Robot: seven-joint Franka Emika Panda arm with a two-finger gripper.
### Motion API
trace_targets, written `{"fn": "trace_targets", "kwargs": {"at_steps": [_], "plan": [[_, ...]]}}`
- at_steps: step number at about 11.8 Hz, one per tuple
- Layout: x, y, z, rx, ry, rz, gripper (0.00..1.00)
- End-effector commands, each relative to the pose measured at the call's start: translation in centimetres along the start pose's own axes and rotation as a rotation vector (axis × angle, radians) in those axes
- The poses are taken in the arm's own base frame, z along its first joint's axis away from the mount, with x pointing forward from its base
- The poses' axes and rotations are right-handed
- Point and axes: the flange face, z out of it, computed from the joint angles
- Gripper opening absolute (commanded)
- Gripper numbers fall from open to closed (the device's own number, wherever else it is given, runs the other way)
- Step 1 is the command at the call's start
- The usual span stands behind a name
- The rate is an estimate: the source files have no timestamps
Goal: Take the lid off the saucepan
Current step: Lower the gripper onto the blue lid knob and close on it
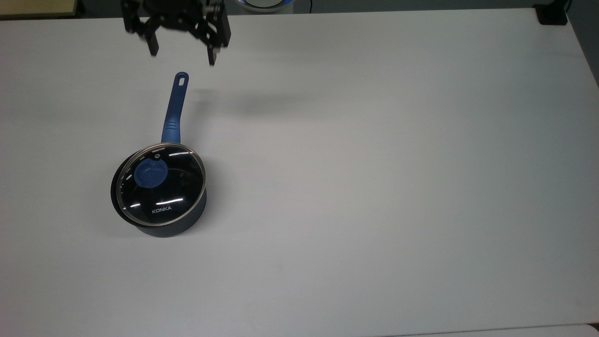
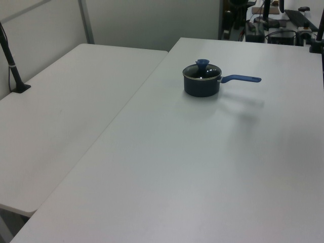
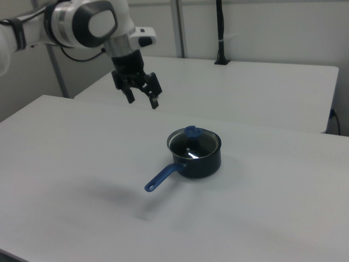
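Above a white table (image 1: 374,187), the Panda arm's gripper (image 1: 182,54) hangs w/ both black fingers (image 1: 213,51) spread wide apart and nothing between them. In the top view it sits near the table's far edge, just beyond the end hole of the saucepan's handle (image 1: 173,107); in the right view the gripper (image 3: 142,101) is up in the air, well apart from the pan, w/ the white arm (image 3: 82,22) reaching in from the right view's upper left.

Saucepan (image 1: 161,224), dark navy, stands upright on the table, toward the top view's left edge and roughly midway between near and far edges. Its long blue handle runs straight toward the far edge in the top view. In the left view the saucepan (image 2: 201,87) is toward the far end of the table, handle pointing to the left view's right.

Lid (image 1: 173,192), clear glass w/ thin metal rim, is on the pan, closing it. Blue knob (image 1: 150,173) at centre; white "KONKA" lettering near the rim on the side closest to the table's near edge. In the right view the lid (image 3: 193,143) lies level on the saucepan (image 3: 204,162).

A second white table (image 2: 66,116) stands beside the first in the left view, w/ a black pole (image 2: 11,63) clamped at its edge.
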Motion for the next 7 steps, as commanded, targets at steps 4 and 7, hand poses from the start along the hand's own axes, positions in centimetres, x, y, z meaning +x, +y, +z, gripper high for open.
{"fn": "trace_targets", "kwargs": {"at_steps": [4,7], "plan": [[5.7,2.7,10.7,0.039,0.118,0.196,1.00],[6.9,4.1,14.6,0.057,0.151,0.244,1.00]]}}
